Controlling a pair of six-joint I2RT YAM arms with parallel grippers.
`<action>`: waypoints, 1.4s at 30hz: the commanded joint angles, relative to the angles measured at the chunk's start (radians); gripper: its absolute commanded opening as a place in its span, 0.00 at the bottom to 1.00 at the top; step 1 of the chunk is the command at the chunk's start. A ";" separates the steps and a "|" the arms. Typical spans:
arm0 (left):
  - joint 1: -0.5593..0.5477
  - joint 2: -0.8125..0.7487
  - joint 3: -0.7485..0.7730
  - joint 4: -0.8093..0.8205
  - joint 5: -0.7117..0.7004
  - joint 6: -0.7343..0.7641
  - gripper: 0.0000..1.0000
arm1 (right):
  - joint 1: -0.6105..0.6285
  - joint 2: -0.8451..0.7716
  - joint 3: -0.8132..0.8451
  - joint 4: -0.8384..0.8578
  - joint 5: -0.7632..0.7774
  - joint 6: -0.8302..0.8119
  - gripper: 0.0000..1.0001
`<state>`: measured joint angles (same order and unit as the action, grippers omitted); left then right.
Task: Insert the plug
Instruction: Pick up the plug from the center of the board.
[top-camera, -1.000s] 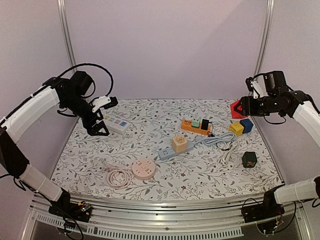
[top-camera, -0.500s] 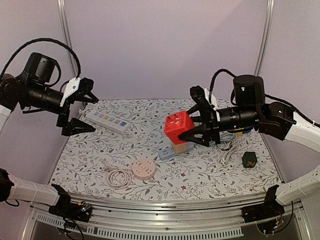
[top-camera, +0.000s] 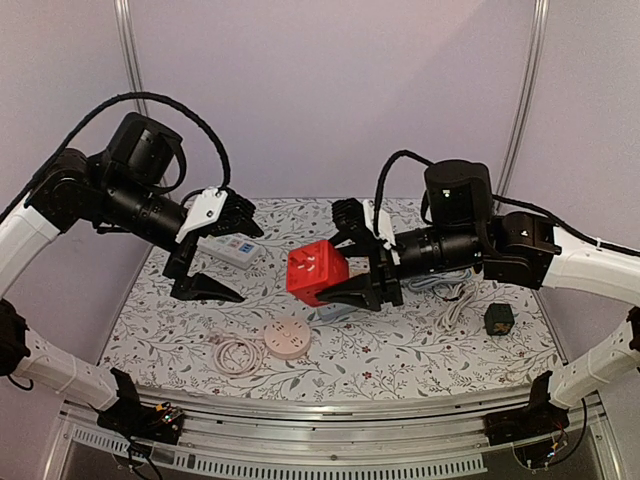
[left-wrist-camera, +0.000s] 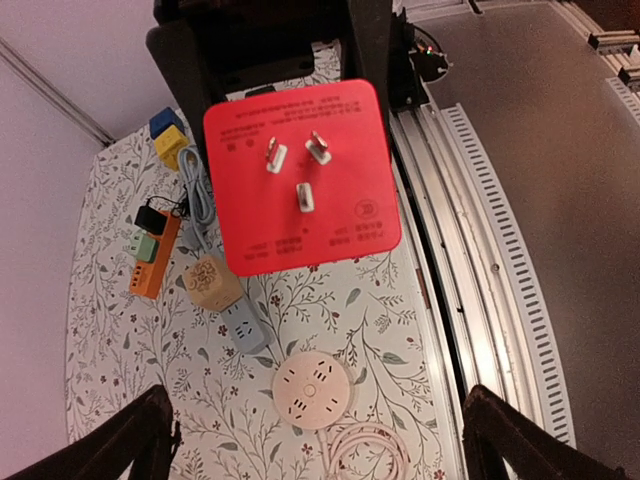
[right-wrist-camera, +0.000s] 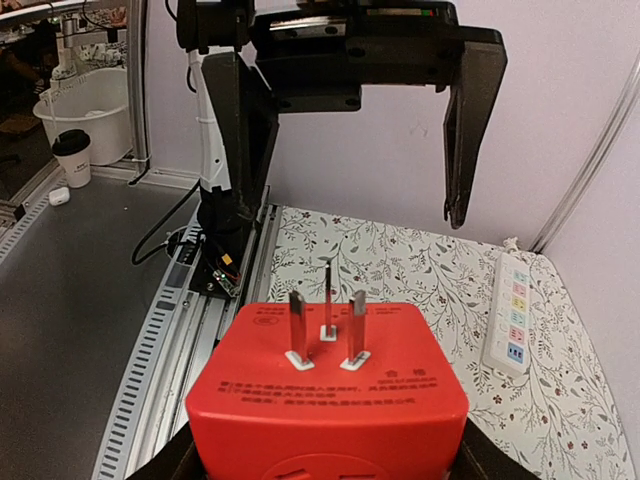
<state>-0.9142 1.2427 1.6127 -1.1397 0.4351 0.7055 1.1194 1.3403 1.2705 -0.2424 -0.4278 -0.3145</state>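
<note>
Right gripper (top-camera: 345, 262) clamps the red cube plug (top-camera: 316, 272) aloft, prongs toward 9 o'clock. Left gripper (top-camera: 230, 255) gapes, empty. Insertion not done (pink round socket (top-camera: 286, 338) untouched).

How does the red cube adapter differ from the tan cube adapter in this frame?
Colour: the red cube adapter is plain red; the tan cube adapter is pale tan with a printed pattern.
Position: the red one is held in the air by the right gripper; the tan one sits on the grey-blue power strip.
Prongs: the red one's three prongs are exposed; the tan one shows none.
Both are rounded cubes.
</note>
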 joint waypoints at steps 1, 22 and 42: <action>-0.022 -0.024 -0.024 0.062 -0.009 -0.003 1.00 | 0.007 0.002 0.003 0.086 0.037 0.021 0.00; -0.041 -0.151 -0.275 0.264 -0.064 0.038 0.99 | 0.008 0.116 0.079 0.076 0.112 -0.012 0.00; -0.127 -0.070 -0.272 0.415 -0.195 -0.104 0.84 | 0.074 0.093 0.033 0.215 0.185 -0.097 0.00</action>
<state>-1.0031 1.1584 1.3434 -0.7670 0.2886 0.5980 1.1831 1.4502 1.3094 -0.1169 -0.2607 -0.4088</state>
